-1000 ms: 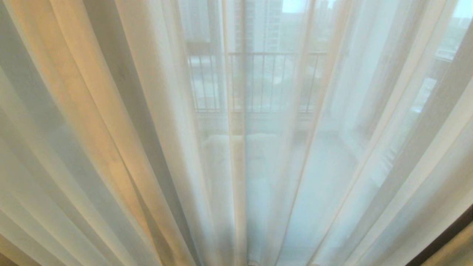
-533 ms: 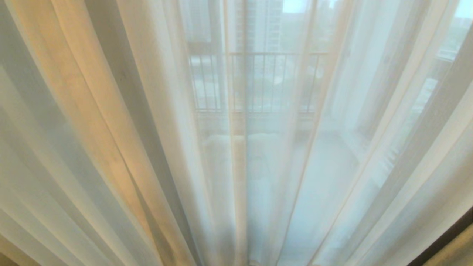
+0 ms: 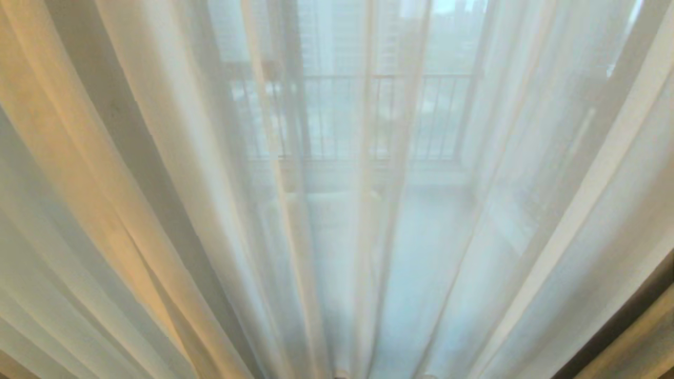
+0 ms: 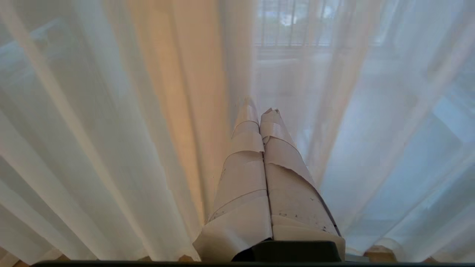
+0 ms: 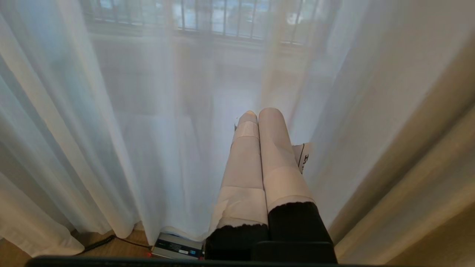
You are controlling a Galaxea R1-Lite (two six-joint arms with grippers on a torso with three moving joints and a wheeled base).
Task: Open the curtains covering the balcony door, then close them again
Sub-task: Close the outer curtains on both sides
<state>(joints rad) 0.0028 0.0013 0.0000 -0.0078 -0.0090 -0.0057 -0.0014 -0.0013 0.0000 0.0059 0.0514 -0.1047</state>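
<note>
The cream sheer curtains [image 3: 158, 189] hang drawn across the whole head view in long vertical pleats. The balcony door [image 3: 293, 131] shows only dimly through them, as pale upright frame bars. Neither arm is in the head view. In the left wrist view my left gripper [image 4: 259, 111] is shut and empty. Its tape-wrapped fingers [image 4: 245, 167] point at the curtains [image 4: 111, 129] from close by, apart from the fabric. My right gripper [image 5: 258, 113] is also shut on nothing, facing the curtains [image 5: 111, 129] well above the floor.
A balcony railing [image 3: 379, 79] and buildings show faintly beyond the glass. A grey box [image 5: 178, 246] and a black cable [image 5: 100, 243] lie on the wooden floor at the curtain hem. A heavier beige drape [image 5: 426, 167] hangs on the right.
The whole head view has shifted, with the frame bars and railing sliding leftward, so the camera has moved. The curtains hang as before.
</note>
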